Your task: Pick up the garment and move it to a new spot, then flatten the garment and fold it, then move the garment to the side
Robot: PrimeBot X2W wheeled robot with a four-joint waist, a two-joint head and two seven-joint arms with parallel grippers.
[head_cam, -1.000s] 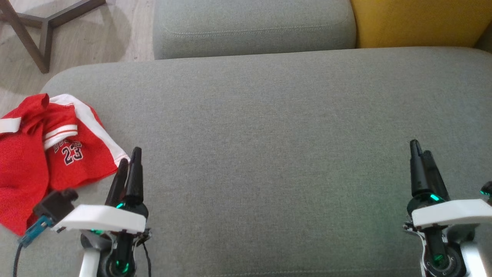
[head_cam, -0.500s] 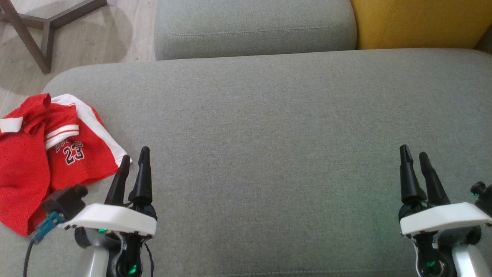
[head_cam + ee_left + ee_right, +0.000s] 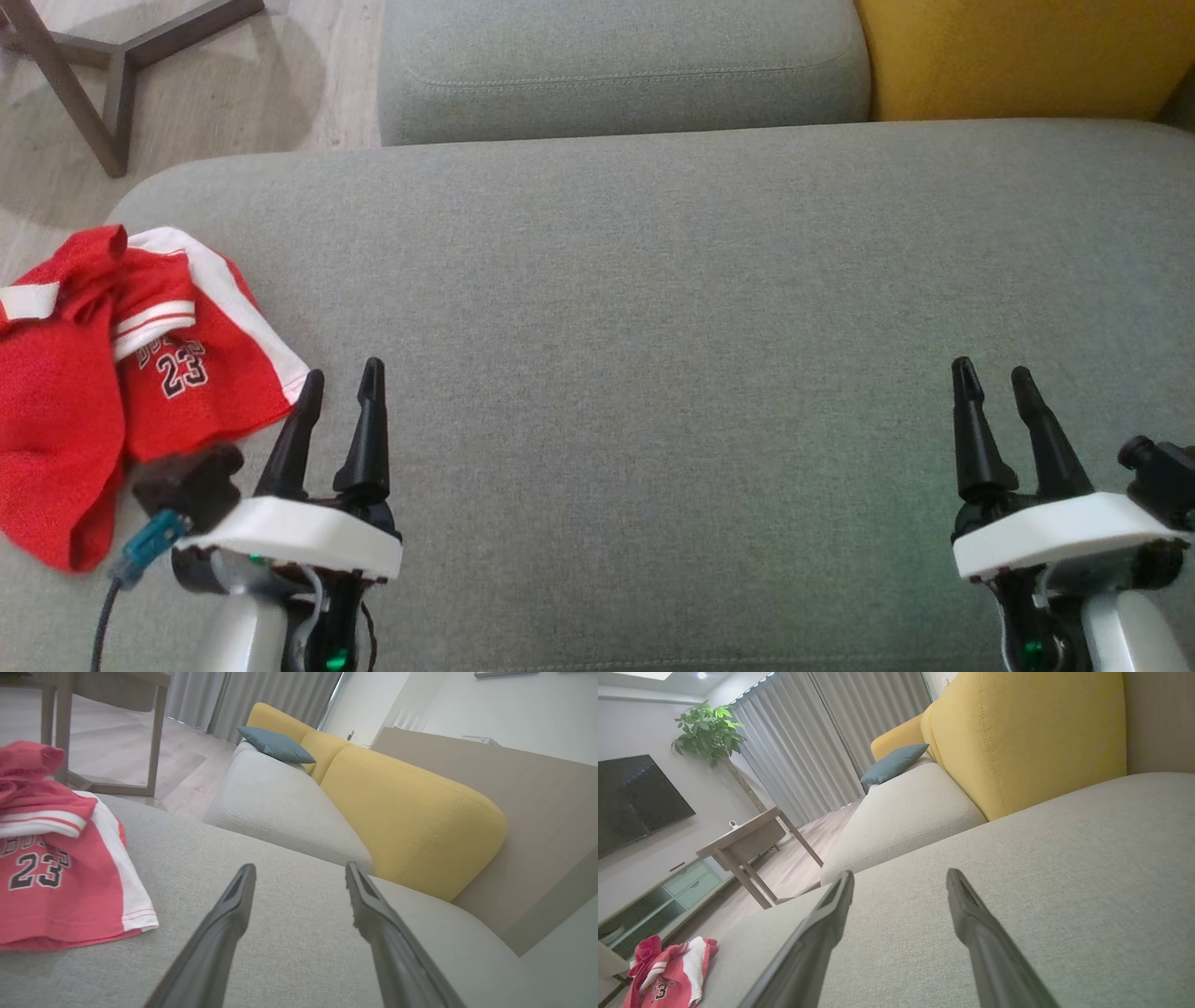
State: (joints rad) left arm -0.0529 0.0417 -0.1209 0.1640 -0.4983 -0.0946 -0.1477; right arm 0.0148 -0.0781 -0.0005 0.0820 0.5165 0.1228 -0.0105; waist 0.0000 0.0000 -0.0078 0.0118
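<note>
A red garment (image 3: 112, 373) with white trim and the number 23 lies crumpled at the left end of the grey sofa cushion (image 3: 653, 308). It also appears in the left wrist view as the garment (image 3: 51, 877) and small in the right wrist view as the garment (image 3: 668, 975). My left gripper (image 3: 341, 387) stands open just right of the garment's white-edged corner, nothing between its fingers. In its own view the left gripper (image 3: 299, 872) is over bare cushion. Far to the right, my right gripper (image 3: 990, 378) is open and empty, over bare cushion (image 3: 1017, 868).
A second grey cushion (image 3: 616, 65) and a yellow backrest (image 3: 1018, 56) lie beyond. A wooden table's legs (image 3: 103, 84) stand on the pale floor at the upper left. The cushion's left edge drops to the floor beside the garment.
Both grippers have turned about their wrists, so the fingers now stand visibly apart side by side. The left gripper has shifted slightly right, the right one slightly left.
</note>
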